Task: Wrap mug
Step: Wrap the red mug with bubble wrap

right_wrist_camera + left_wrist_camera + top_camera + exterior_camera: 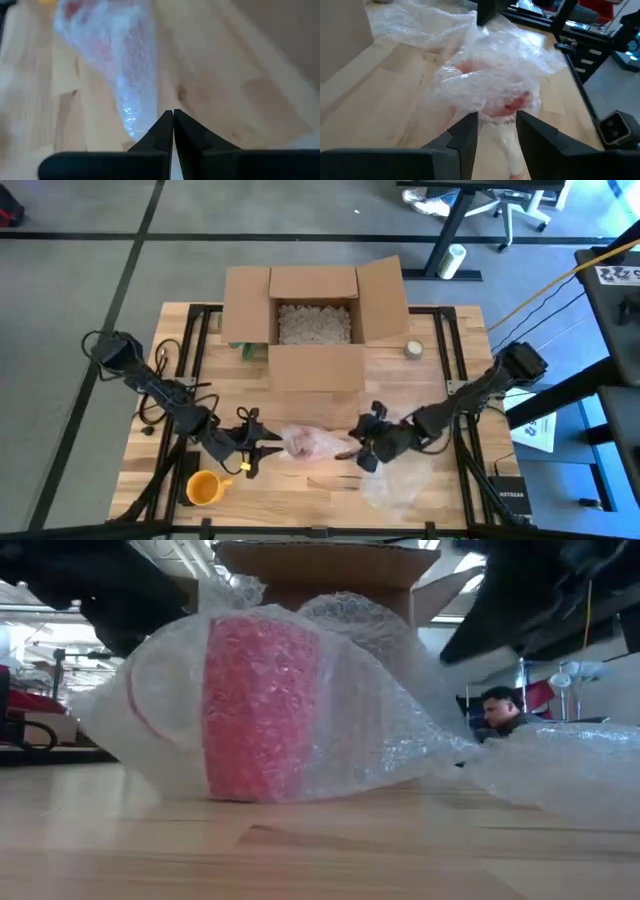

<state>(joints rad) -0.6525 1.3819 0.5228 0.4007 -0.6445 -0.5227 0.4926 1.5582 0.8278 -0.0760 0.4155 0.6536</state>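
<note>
**Wrapped mug at table centre, both grippers at the film**

Wooden table (440, 480), box behind. We find the right gripper (173, 116) with fingers together, empty above a bubble wrap (380, 710) tail at the bundle's 3 o'clock; the left gripper (496, 131) stands apart at 9 o'clock. The pink mug (258, 705) sits upright inside. We judge the film light and slippery, the mug rigid and breakable; grasp gathered film.

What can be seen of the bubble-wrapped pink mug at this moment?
The pink mug stands upright on the wooden table, in front of the open cardboard box. Clear bubble wrap covers it all round, blurring its colour; a pale curved shape on one side may be its handle. The wrap's loose ends trail off to both sides. The left pincer is open at one end of the bundle; the right pincer is shut above the tapered wrap tail at the other.
</note>
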